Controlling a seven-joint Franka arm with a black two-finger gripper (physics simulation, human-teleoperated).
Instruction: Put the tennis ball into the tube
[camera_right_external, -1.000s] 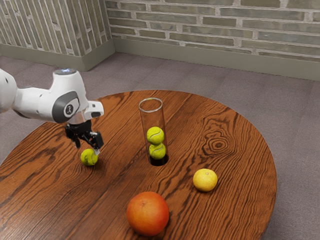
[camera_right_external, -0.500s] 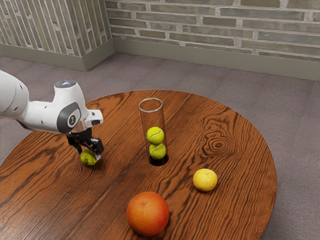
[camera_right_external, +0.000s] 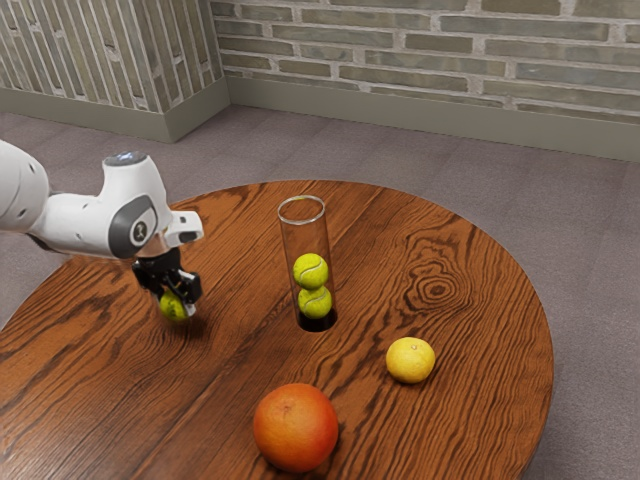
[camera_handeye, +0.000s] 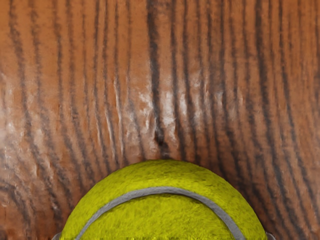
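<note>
A large orange fruit (camera_right_external: 296, 427) sits nearest the exterior camera, then a small yellow fruit (camera_right_external: 410, 360). Beyond—just above the wooden table (camera_right_external: 235, 375)—the gripper (camera_right_external: 177, 302) has its jaws clamped on the tennis ball (camera_right_external: 172, 309), apart from the upright clear tube (camera_right_external: 304, 238) holding two stacked balls (camera_right_external: 311, 271). Behind—a brick wall (camera_right_external: 430, 60).

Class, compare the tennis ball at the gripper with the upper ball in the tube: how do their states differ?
The held ball is pinched in the gripper; the upper ball rests on the lower ball.
The held ball is outside the tube; the upper ball is inside.
Fingers partly cover the held ball; the upper ball shows through clear wall.
Both are yellow-green with pale seams.
</note>
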